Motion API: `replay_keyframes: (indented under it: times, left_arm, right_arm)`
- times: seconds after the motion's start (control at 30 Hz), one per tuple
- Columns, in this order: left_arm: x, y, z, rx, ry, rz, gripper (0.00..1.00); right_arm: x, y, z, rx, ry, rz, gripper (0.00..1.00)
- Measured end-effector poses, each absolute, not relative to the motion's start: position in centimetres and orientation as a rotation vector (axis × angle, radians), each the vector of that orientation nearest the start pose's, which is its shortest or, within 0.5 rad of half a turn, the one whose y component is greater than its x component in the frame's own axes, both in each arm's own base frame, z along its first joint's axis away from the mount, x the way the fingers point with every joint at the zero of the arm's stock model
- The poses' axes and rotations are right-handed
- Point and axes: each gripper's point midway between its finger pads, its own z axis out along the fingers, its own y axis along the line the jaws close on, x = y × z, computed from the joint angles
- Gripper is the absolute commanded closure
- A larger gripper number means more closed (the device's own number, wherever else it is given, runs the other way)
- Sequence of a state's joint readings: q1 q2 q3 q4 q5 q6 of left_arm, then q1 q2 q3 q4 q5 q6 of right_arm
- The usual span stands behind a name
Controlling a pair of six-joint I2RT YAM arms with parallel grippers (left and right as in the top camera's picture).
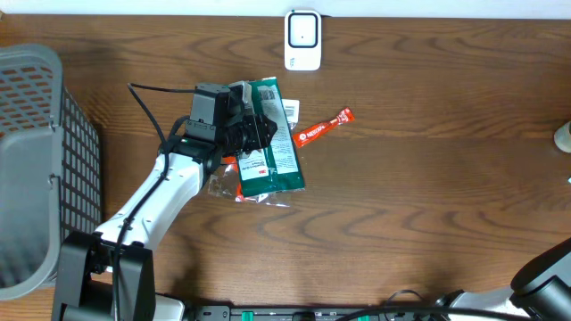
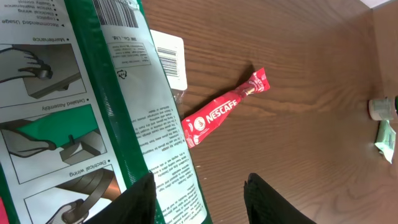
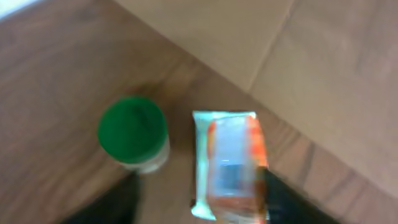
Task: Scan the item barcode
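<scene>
Far to the left of the green packet (image 1: 272, 152) stands a grey basket (image 1: 36, 160) with walls of fine plastic mesh and rounded corners. My left gripper (image 2: 199, 199) hangs over the green packet's right edge. Its jaws stand apart and hold nothing: one dark finger (image 2: 140, 199) lies over the glossy film, the other is over bare wood, and grain shows between them.

The green packet is flat, oblong and shiny, and it lies on the brown wood table (image 1: 428, 205). Its white panel is printed with line drawings and small text. A barcode (image 2: 121, 9) sits at the packet's far end, face up. Crinkled clear film pokes out from under the packet's near end. A white label (image 2: 169, 56) bearing a second barcode touches the packet's right edge.

Beyond the packet's far end, close to it, lies the scanner (image 1: 302, 40), a white rounded block. Just right of the packet is a slim red Nescafé stick (image 2: 224, 109), pinched at one end.

Far to the packet's right stand a small bottle (image 3: 134, 134) with a round green cap and, beside it, a blurred pouch (image 3: 230, 165) in orange and pale film. My right gripper (image 3: 199, 205) is above them with its jaws spread. The pouch's near end lies between them, with wood showing on one side.
</scene>
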State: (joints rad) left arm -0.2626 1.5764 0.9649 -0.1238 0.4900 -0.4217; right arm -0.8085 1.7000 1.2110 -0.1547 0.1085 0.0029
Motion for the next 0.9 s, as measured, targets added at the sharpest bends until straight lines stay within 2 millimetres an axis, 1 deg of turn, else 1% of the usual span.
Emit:
replay_keyframes:
  times: [0.03, 0.07, 0.1, 0.13, 0.23, 0.27, 0.4, 0.43, 0.5, 0.53, 0.57, 0.63, 0.7, 0.73, 0.8, 0.83, 0.87, 0.9]
  left_arm:
    - [38.8, -18.8, 13.5, 0.074, 2.371, -0.907, 0.54]
    - [38.8, -18.8, 13.5, 0.074, 2.371, -0.907, 0.53]
    - [38.8, -18.8, 13.5, 0.074, 2.371, -0.907, 0.54]
    - [38.8, -18.8, 13.5, 0.074, 2.371, -0.907, 0.53]
    - [38.8, -18.8, 13.4, 0.073, 2.372, -0.907, 0.54]
    - [38.8, -18.8, 13.4, 0.073, 2.373, -0.906, 0.53]
    - [38.7, -18.8, 13.3, 0.071, 2.379, -0.906, 0.54]
    - [38.7, -18.8, 13.3, 0.071, 2.379, -0.906, 0.53]
    - [38.7, -18.8, 13.3, 0.072, 2.379, -0.905, 0.53]
    - [38.8, -18.8, 13.4, 0.079, 2.376, -0.903, 0.48]
    - [38.8, -18.8, 13.4, 0.093, 2.37, -0.898, 0.46]
    - [39.0, -18.9, 13.7, 0.127, 2.348, -0.887, 0.43]
    - [39.4, -18.9, 14.0, 0.164, 2.318, -0.869, 0.43]
    - [39.5, -18.8, 14.1, 0.171, 2.31, -0.858, 0.43]
    - [39.9, -18.3, 14.2, 0.163, 2.304, -0.804, 0.42]
    - [40.2, -17.8, 14.4, 0.152, 2.294, -0.763, 0.42]
    - [40.5, -17.2, 14.9, 0.145, 2.278, -0.715, 0.39]
    - [40.7, -16.6, 15.5, 0.135, 2.258, -0.666, 0.33]
  right_arm:
    - [32.6, -37.1, 16.5, 0.956, 2.068, -0.566, 0.27]
    - [32.5, -37.1, 16.4, 0.957, 2.073, -0.576, 0.29]
    - [32.4, -37.2, 16.4, 0.95, 2.079, -0.586, 0.39]
    - [32.3, -37.2, 16.4, 0.944, 2.084, -0.594, 0.39]
    - [32.3, -37.2, 16.4, 0.956, 2.077, -0.59, 0.06]
    - [32.3, -37.2, 16.4, 0.956, 2.077, -0.591, 0.03]
    - [32.3, -37.0, 16.1, 0.963, 2.085, -0.568, 0.07]
    - [32.4, -36.5, 15.7, 0.961, 2.105, -0.533, 0.02]
    - [32.9, -35.6, 15.2, 0.946, 2.127, -0.462, 0.01]
    - [33.4, -34.9, 15.1, 0.923, 2.135, -0.406, 0.01]
    - [34.1, -34.2, 15.1, 0.893, 2.134, -0.343, 0.01]
    - [35.8, -32.8, 15.6, 0.815, 2.116, -0.221, 0.01]
    - [38.1, -30.5, 16.7, 0.693, 2.081, -0.057, 0.01]
    - [38.8, -29.5, 17.1, 0.651, 2.071, 0.003, 0.01]
    - [40.8, -25.9, 17.7, 0.536, 2.068, 0.153, 0.01]
    - [41.4, -24.3, 17.7, 0.495, 2.078, 0.203, 0.01]
    - [42.1, -22.4, 17.7, 0.448, 2.093, 0.256, 0.01]
    - [42.9, -19.9, 17.7, 0.39, 2.111, 0.308, 0.01]
